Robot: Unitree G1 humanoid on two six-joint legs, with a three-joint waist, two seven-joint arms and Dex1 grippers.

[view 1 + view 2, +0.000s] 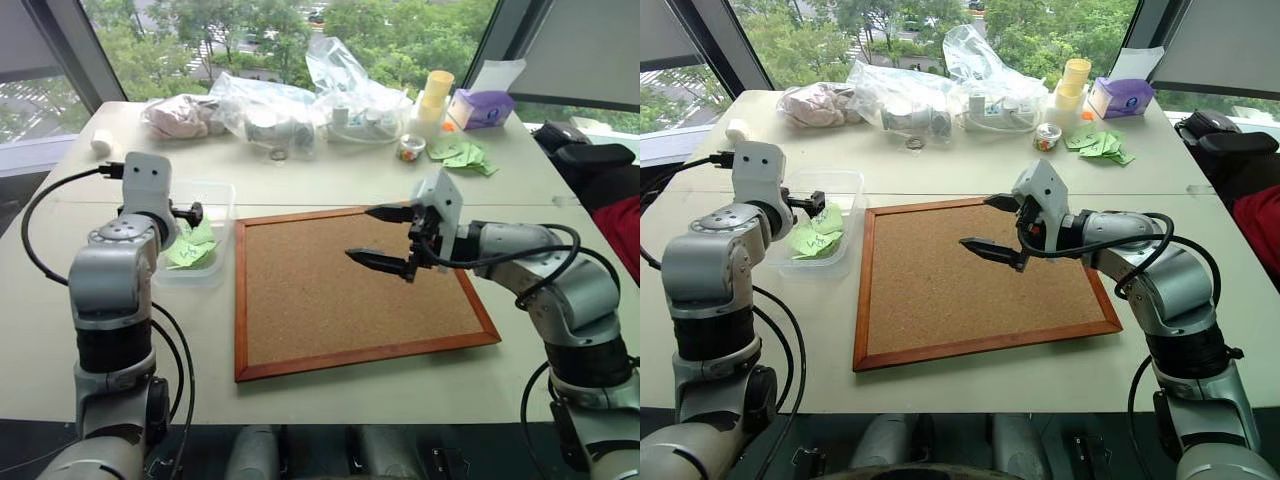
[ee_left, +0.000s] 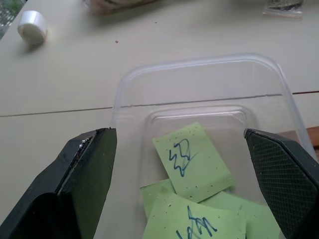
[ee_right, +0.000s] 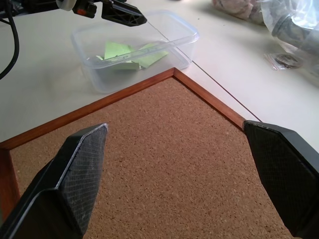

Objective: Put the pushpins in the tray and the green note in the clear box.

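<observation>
Hovering with left end effector [image 2: 179, 164] spread wide over the clear box [image 2: 130, 89] holding the green note [image 2: 192, 162] (scribbled), right end effector [image 3: 174, 169] gaping empty above the corkboard [image 1: 330, 290].

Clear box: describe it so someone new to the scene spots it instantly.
Find the wood-framed corkboard mid-table. The clear box sits just off its far corner on the robot's left, under the open left gripper. Unlike the clear bags at the table's far edge, it is a rigid shallow tub holding green notes.
</observation>
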